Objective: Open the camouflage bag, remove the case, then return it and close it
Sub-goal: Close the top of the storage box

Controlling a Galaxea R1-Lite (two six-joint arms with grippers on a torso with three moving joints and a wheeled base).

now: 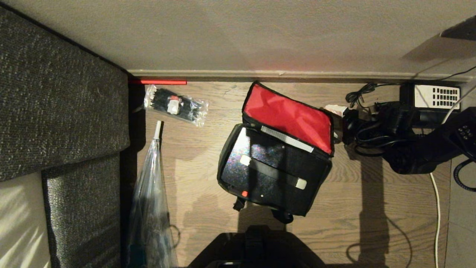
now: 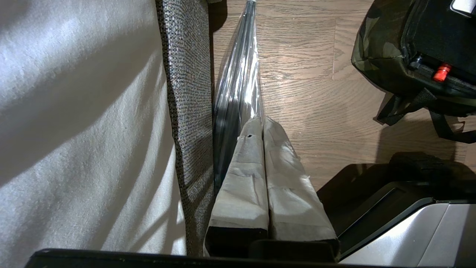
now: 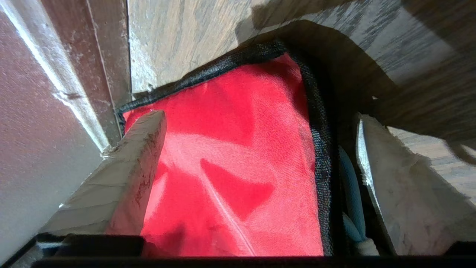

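From the head, the camouflage bag is lying open mid-floor, the case inside it. The right wrist view is showing the right gripper, jaws released, straddling the red lid at twelve o'clock. The left gripper is hanging clenched at seven o'clock beside an umbrella.

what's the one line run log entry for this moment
bag: lid open | case: inside | right gripper: open, at red lid lining | left gripper: shut, parked
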